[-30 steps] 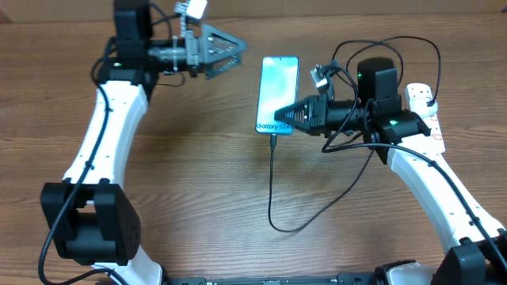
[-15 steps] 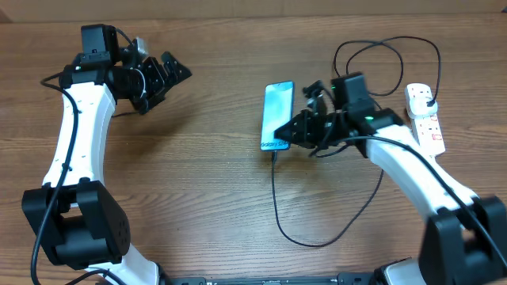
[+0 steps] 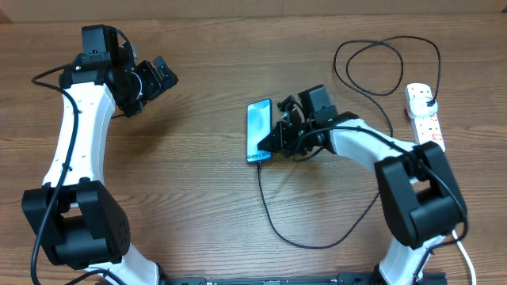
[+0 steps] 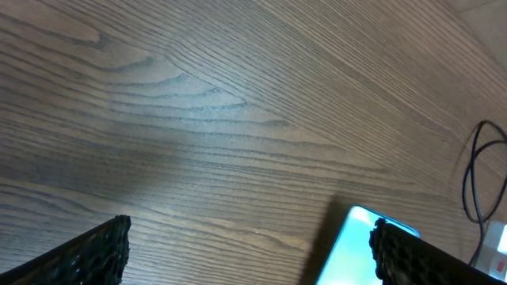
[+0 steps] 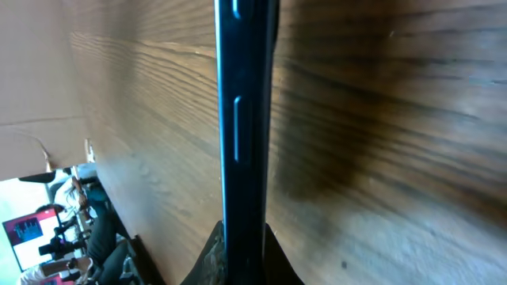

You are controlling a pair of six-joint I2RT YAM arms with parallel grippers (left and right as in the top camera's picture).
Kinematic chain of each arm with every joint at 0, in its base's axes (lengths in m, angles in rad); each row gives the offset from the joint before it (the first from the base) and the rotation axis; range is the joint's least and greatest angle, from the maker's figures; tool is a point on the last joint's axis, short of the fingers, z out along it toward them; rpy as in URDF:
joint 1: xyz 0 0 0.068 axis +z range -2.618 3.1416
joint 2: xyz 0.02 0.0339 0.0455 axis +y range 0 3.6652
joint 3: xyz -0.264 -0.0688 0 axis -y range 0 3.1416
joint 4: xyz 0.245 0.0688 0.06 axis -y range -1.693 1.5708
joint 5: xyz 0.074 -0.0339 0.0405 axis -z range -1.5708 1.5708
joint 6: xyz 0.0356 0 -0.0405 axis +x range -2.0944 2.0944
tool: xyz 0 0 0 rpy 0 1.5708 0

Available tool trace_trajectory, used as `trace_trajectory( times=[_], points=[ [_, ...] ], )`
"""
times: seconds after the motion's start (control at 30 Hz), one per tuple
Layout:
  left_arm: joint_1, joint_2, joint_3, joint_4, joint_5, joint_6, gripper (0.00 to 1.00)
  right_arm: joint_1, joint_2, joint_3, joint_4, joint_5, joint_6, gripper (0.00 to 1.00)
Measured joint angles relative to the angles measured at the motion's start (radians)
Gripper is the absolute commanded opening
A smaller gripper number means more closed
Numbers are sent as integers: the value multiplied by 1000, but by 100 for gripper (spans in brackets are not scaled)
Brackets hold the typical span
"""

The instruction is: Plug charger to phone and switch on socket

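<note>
The phone (image 3: 258, 128) is held just above mid-table with its screen lit. My right gripper (image 3: 276, 139) is shut on the phone's right edge. In the right wrist view the phone's black edge (image 5: 242, 119) stands between the fingers (image 5: 242, 241). The charger (image 3: 273, 220) runs as a thin black cable from the phone's near end, loops toward the front, then goes back to its black plug (image 3: 426, 96) in the socket (image 3: 426, 125) at the far right. My left gripper (image 3: 158, 75) is open and empty at the far left. Its view shows the phone's screen (image 4: 354, 249) partly behind its right finger.
The charger's cable makes a wide loop (image 3: 386, 65) at the back right, behind my right arm. A stretch of it shows at the right edge of the left wrist view (image 4: 471, 170). Bare wood lies between the two arms.
My right gripper has brought the phone down, left and a little nearer, and the cable followed it. The left gripper has shifted left and come lower.
</note>
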Motion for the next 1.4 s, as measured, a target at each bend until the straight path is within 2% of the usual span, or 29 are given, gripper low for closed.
trace_trajectory(
  times=[0.3, 0.37, 0.5, 0.63, 0.77, 0.97, 1.13, 1.27, 1.4],
  points=[
    [0, 0, 0, 0, -6, 4, 100, 42, 78, 0, 86, -27, 8, 5],
    [0, 0, 0, 0, -6, 4, 100, 48, 82, 0, 95, -32, 11, 15],
    [0, 0, 0, 0, -6, 4, 100, 53, 86, 0, 103, -22, 5, 26],
    [0, 0, 0, 0, -6, 5, 99, 53, 90, 0, 103, -9, 2, 28],
    [0, 0, 0, 0, -6, 7, 99, 53, 90, 0, 105, 2, 4, 39],
    [0, 0, 0, 0, -6, 7, 100, 53, 90, 1, 125, 36, 31, 47],
    [0, 0, 0, 0, -6, 7, 99, 53, 90, 13, 138, 55, 65, 60],
    [0, 0, 0, 0, -6, 7, 99, 55, 87, 21, 137, 72, 93, 60],
    [0, 0, 0, 0, -6, 7, 100, 57, 86, 58, 48, 108, 112, 60]
  ],
)
